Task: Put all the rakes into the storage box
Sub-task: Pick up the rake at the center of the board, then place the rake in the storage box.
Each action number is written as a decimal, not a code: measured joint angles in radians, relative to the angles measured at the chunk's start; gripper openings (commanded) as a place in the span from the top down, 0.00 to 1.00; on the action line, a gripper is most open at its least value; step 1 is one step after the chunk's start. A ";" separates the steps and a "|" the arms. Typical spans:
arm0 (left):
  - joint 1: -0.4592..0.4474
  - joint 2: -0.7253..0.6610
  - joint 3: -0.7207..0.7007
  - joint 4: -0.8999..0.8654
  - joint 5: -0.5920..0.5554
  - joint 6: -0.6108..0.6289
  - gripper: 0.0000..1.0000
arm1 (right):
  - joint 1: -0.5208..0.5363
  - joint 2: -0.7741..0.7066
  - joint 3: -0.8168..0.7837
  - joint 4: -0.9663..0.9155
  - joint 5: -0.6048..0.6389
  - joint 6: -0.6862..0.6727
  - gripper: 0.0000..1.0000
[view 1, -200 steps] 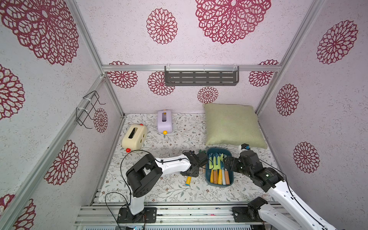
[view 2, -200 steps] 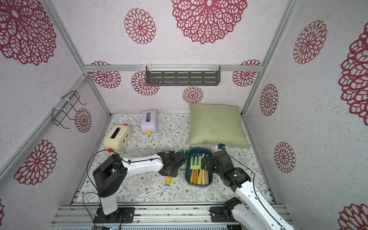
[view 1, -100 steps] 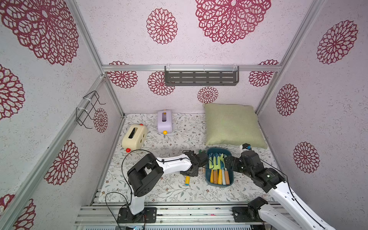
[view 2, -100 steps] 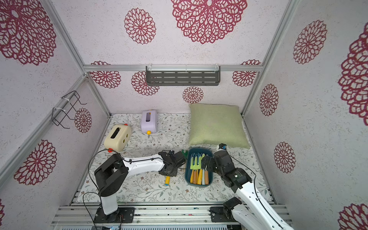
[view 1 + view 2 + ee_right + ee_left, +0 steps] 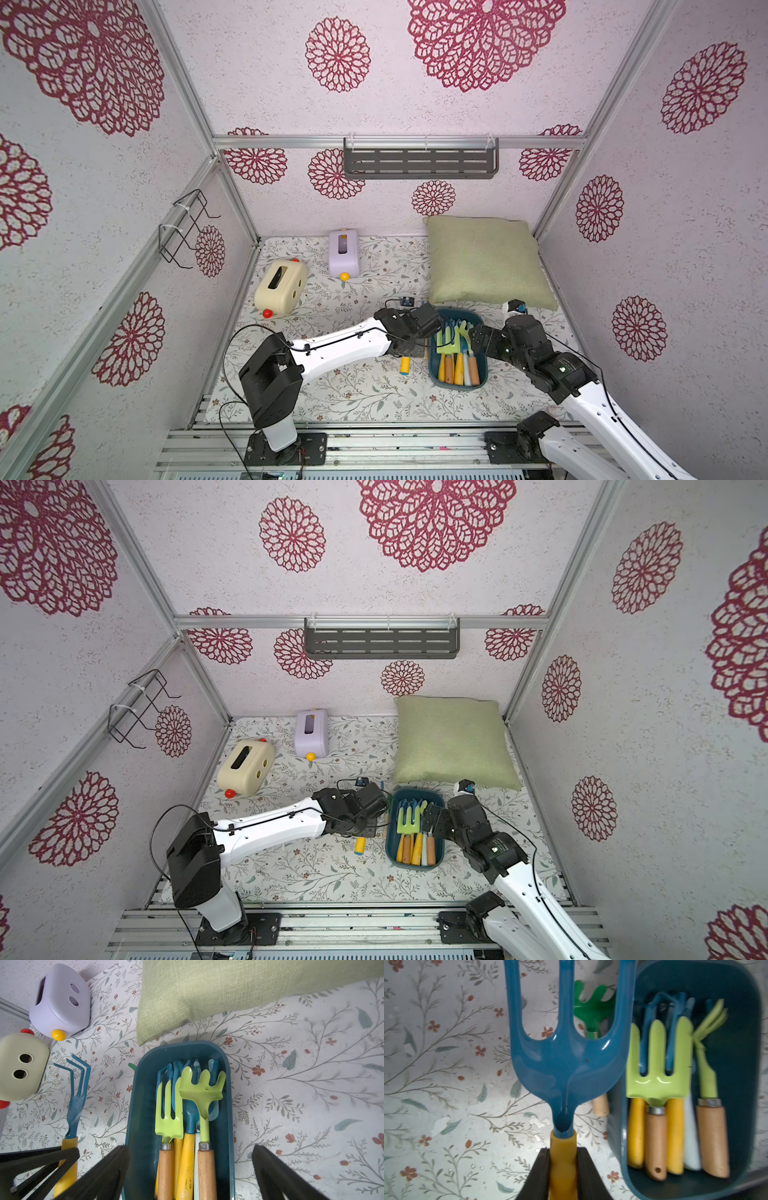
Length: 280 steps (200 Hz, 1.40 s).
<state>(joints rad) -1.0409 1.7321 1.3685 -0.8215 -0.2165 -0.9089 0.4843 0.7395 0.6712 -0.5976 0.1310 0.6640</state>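
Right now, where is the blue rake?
In the left wrist view, the left gripper pinches the blue rake beside the storage box, not inside it.

I'm looking at a pale green cushion (image 5: pixel 486 262) lying in the far right corner of the floral mat (image 5: pixel 353 386), close to the back wall. A lilac toy box (image 5: pixel 343 253) is standing near the back wall, well left of the cushion, with a yellow ball (image 5: pixel 344 276) showing at its near end. A cream toy box (image 5: pixel 280 286) is sitting near it, closer to the left wall. It is lying at an angle, showing a dark slot on top and a red ball (image 5: pixel 267 313) at its near corner. A grey slotted shelf (image 5: pixel 419 162) is hanging from the back wall's rail, and a black wire rack (image 5: pixel 183 228) is hanging on the left wall. Red flower medallions (image 5: pixel 337 54) are covering the walls.
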 measured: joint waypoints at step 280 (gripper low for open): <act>-0.024 0.103 0.093 0.217 0.127 -0.045 0.28 | -0.015 -0.023 0.000 -0.006 0.004 0.010 0.01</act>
<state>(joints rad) -1.0649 1.8347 1.4620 -0.6048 -0.0895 -0.9539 0.4694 0.7162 0.6712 -0.6033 0.1352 0.6743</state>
